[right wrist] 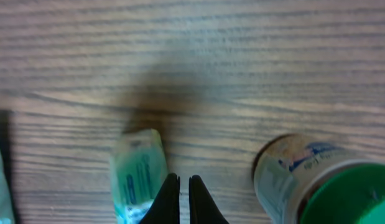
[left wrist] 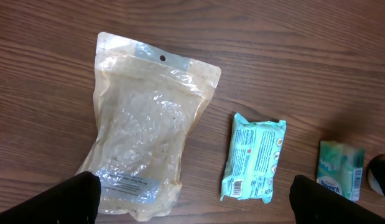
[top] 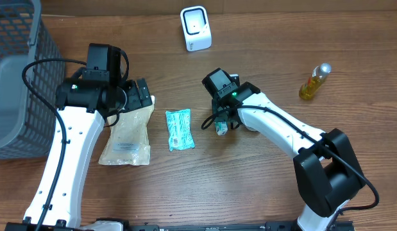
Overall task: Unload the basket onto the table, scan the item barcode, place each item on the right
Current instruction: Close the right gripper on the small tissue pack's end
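- A small teal-and-white soft pack (right wrist: 139, 177), judged to be the item to be scanned, is seen on the brown wooden table (top: 198, 192). It lies on the robot's side of the white box-shaped barcode scanner (top: 196, 29), slightly to the scanner's right and well apart from it.
- The right gripper (right wrist: 180, 198) is clenched, its fingertips almost meeting, and nothing is seen between them.
- The pack is not enclosed. It lies just beside the closed fingers, on the side toward the flat teal plastic packet (left wrist: 253, 158), with its long side roughly in line with the fingers and slightly tilted.
- A round jar with a green lid (right wrist: 316, 186) is found close on the opposite side of the fingers.
- The left gripper (top: 142, 97) is spread wide and empty above the clear plastic pouch (left wrist: 142, 130), farther to the scanner's left. The right arm is therefore by far the nearer to the pack.
- No grasp is judged to have been made. The jaws would need to be opened and shifted sideways over the pack before it could be carried toward the scanner.
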Tool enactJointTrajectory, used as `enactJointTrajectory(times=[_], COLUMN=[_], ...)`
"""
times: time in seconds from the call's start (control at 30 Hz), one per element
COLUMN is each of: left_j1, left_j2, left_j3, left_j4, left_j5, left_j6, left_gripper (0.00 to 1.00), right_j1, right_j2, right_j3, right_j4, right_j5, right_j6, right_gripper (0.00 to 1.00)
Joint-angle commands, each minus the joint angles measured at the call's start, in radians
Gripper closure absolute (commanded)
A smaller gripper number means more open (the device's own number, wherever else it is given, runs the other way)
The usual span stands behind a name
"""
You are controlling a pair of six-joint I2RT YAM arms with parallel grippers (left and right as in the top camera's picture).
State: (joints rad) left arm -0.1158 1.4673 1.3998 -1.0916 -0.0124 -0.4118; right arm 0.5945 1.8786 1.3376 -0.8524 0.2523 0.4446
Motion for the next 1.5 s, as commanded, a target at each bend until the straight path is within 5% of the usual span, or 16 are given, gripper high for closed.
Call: enactJointTrajectory(times=[0.0, 1.07, 1.2, 1.23, 1.27, 1.47], left_j1=[0.003, 0.002, 0.004, 0.004, 0.003, 0.003], left_j2=[-0.001, -0.001, -0.001, -0.001, -0.001, -0.001], left_j3=[0.008, 0.008, 0.008, 0.008, 0.008, 0.008], left_j4=[0.0, 0.0, 0.0, 0.0, 0.0, 0.0], left_j5=[-0.006, -0.006, -0.006, -0.006, -0.006, -0.006], left_j6=[0.008, 0.008, 0.008, 0.008, 0.008, 0.008], left_gripper=[0.0, 0.0, 0.0, 0.01, 0.0, 0.0], right_j1=[-0.006, -0.006, -0.006, -0.006, -0.006, -0.007], right_j2=[0.003, 0.003, 0.003, 0.003, 0.003, 0.003], right_j3=[-0.003, -0.003, -0.003, -0.003, -0.003, -0.003], right_j4=[-0.015, -0.036, -0.027, -0.032, -0.034, -0.023], right_j5=[-0.006, -0.239, -0.24, -0.253, -0.262, -0.274], right_j6=[0.001, -0.004, -0.003, -0.003, -0.003, -0.003], right_gripper=[0.96, 0.88, 0.81, 0.67, 0.65, 0.63])
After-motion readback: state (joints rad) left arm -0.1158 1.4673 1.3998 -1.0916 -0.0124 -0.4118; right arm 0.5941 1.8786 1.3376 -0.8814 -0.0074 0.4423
